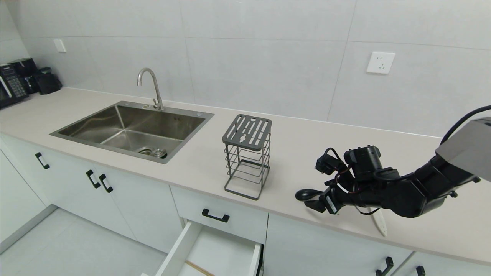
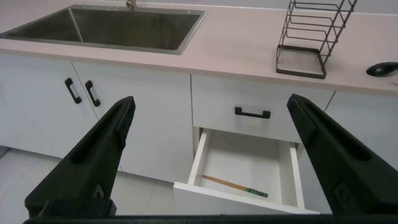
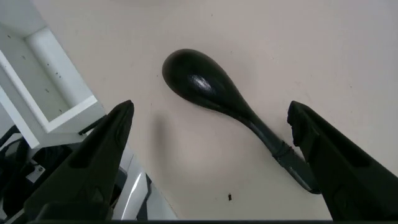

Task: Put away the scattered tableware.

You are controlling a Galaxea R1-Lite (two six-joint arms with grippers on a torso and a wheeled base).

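A black spoon [image 3: 204, 82] lies on the beige countertop [image 1: 299, 145] near its front edge, bowl end toward the sink side. My right gripper [image 1: 312, 200] hovers open just over the spoon [image 1: 305, 194], one finger [image 3: 93, 165] on each side of it, not touching. A white knife blade [image 1: 380, 224] pokes out from under the right arm. Out in front of the cabinets, my left gripper [image 2: 211, 102] is open and empty above the open drawer [image 2: 245, 177], which holds a wooden chopstick [image 2: 235, 185].
A grey wire cutlery rack [image 1: 247, 157] stands upright on the counter between the steel sink [image 1: 132, 130] and the spoon. The pulled-out drawer [image 1: 215, 251] sits below the rack. Black appliances [image 1: 17, 80] occupy the far left end.
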